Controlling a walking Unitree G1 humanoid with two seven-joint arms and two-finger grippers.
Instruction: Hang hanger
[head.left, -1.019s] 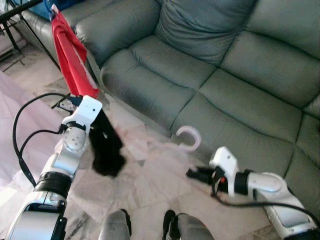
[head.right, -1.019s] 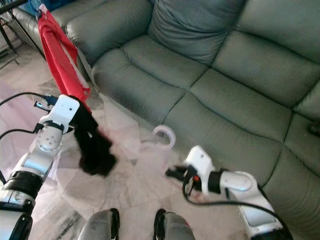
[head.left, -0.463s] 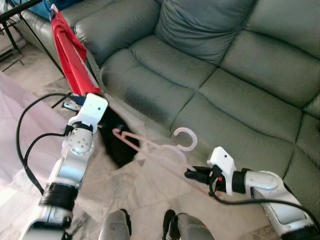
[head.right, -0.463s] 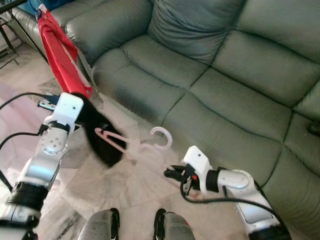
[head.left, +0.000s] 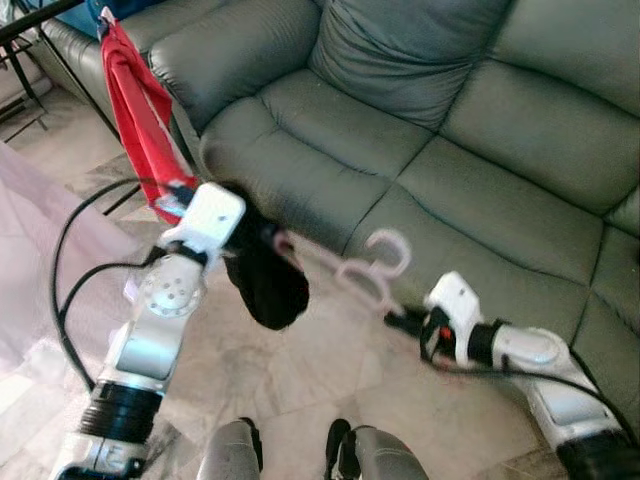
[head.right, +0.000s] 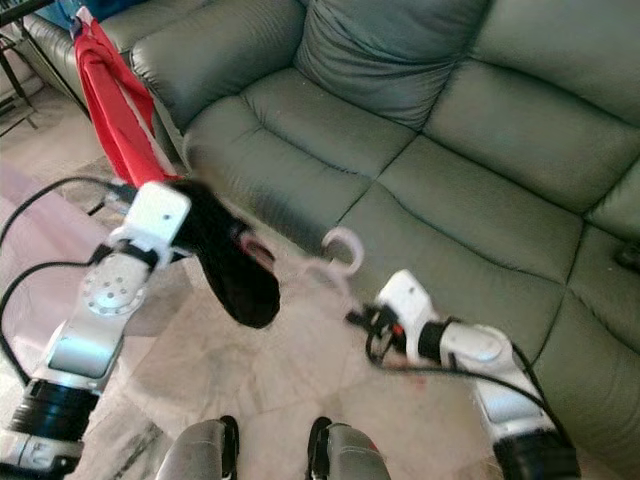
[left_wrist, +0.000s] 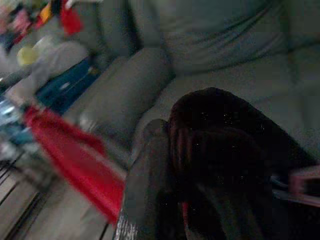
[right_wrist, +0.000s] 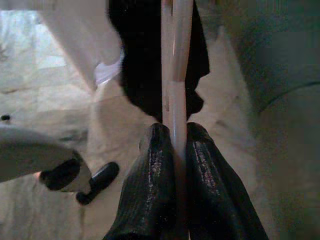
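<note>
Right wrist view is showing the right gripper (right_wrist: 175, 145) pinching the pale pink plastic hanger (right_wrist: 176, 75), its two black fingers (right_wrist: 155, 170) pressed against either side of the thin bar with almost no gap. From the head camera, the hanger (head.left: 365, 270) is being carried in the air in front of the grey leather sofa (head.left: 450, 130), its hook pointing upward and its far end reaching toward the left gripper (head.left: 268, 238). That gripper is buried in a black garment (head.left: 265, 285) that is drooping off it; I cannot tell how its fingers are set, since the cloth is covering them in the left wrist view too. A red cloth (head.left: 140, 120) is hanging from a dark rack (head.left: 40, 12) at the sofa's far left end, which is probably where the hanger is headed.

The hanger looks light and stiff but thin, so it is likely flexing a little and could twist or slip in a narrow pinch; gripping close under the hook should be steadying it best. The garment is soft and limp, and may be sliding off the bar if the hanger tilts.
</note>
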